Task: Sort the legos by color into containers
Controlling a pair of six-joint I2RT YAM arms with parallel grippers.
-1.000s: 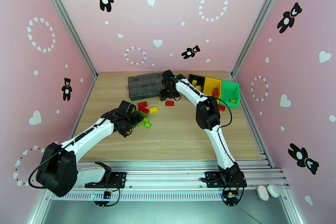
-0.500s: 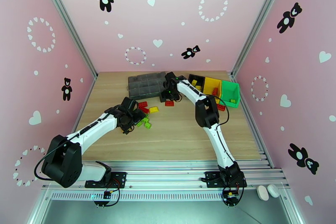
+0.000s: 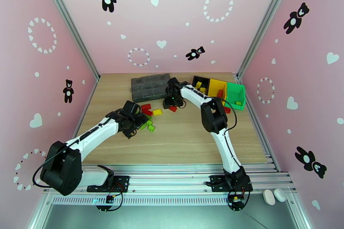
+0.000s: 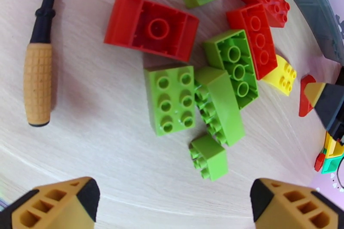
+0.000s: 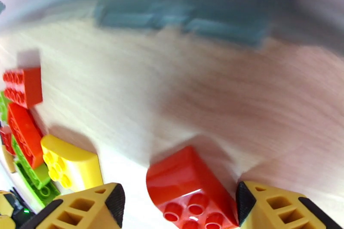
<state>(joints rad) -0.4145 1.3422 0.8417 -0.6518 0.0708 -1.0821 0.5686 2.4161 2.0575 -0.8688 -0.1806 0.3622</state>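
A red brick (image 5: 189, 193) is being straddled by the right gripper (image 5: 178, 208). Its fingers are being held wide apart, one on each side of the piece, with nothing clamped and a clear gap showing only on the left side. In the overhead view that brick is lying on the table (image 3: 185, 139) just in front of the dark grey organizer box (image 3: 148, 87). The containers (image 3: 215, 83), a joined row of black, yellow and green, are standing near on the right.

The left gripper (image 4: 172, 206) is likewise being held wide open and empty above the main heap of legos (image 4: 223, 96). There, lime green and red pieces and one yellow brick (image 4: 280, 75) are lying touching or overlapping. A tan handle with a black cord is lying apart at the side.

The pieces are being judged light, stiff and glossy. No crushing is to be feared, but a slip or a twist is likely if the pads are being closed on a curved face or on studs. The red brick is showing a rounded back, so its flat side walls — taken low and at mid-length — are being judged the best place for a hold. In the heap, a piece lying free at the edge is being judged easier to take than one wedged among its neighbours.
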